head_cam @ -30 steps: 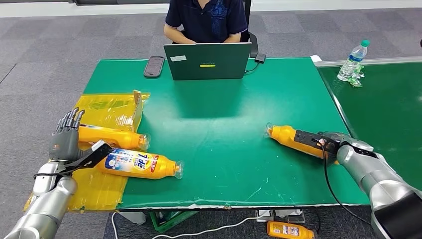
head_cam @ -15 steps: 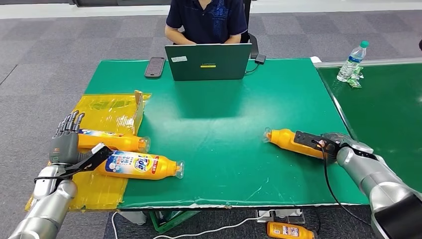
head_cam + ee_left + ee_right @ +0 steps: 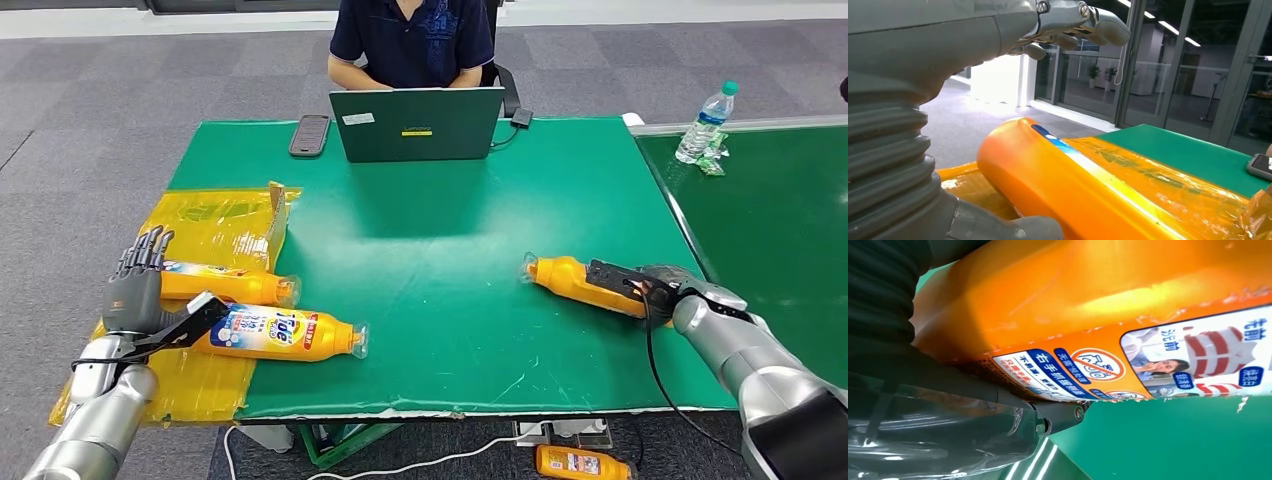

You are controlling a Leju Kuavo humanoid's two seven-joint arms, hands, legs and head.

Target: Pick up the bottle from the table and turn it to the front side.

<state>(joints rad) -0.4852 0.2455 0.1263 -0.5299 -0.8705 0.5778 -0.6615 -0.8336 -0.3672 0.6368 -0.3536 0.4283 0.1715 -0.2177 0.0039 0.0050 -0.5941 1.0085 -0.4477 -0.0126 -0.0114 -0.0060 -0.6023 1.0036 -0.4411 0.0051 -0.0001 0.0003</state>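
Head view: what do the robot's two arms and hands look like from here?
Both arms are silver metal tubes with rounded joints. The left hand has a dark grey palm, slim dark fingers and a black thumb. The right hand is dark grey and black, with a thin black cable looping along its forearm. The wrist views show grey ribbed covers.

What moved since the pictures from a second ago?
The right hand closed on an orange bottle, which barely moved. The left hand drifted slightly down beside the two bottles on the yellow sheet. Those bottles, the laptop and the phone stayed put.
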